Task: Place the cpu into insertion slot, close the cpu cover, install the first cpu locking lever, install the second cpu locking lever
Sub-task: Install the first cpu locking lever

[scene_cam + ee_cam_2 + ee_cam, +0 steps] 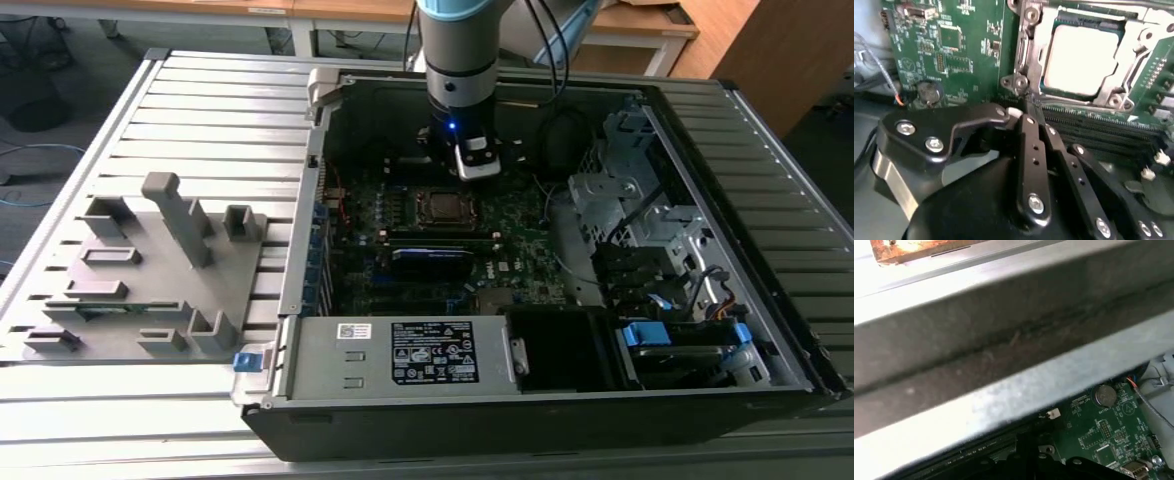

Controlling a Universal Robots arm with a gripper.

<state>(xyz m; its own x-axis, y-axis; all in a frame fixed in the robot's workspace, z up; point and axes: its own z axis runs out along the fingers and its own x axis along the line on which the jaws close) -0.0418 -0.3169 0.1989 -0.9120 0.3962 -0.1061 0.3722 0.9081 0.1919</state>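
Observation:
The cpu, a pale grey square, lies in the insertion slot near the middle of the green board. The silver cpu cover lies flat around it, its cut-out framing the chip. My gripper hangs low just beyond the slot's far side in the exterior view. Its black fingers stand pressed together with nothing seen between them. Their tips sit by the socket's corner post, at the edge of the black memory slots. I cannot tell how the locking levers stand.
The open computer case lies on a slatted metal table. A grey fixture block stands at the exterior view's left. Drive bays and cables fill the case's right side, and the power supply its near end. A grey case wall is close by.

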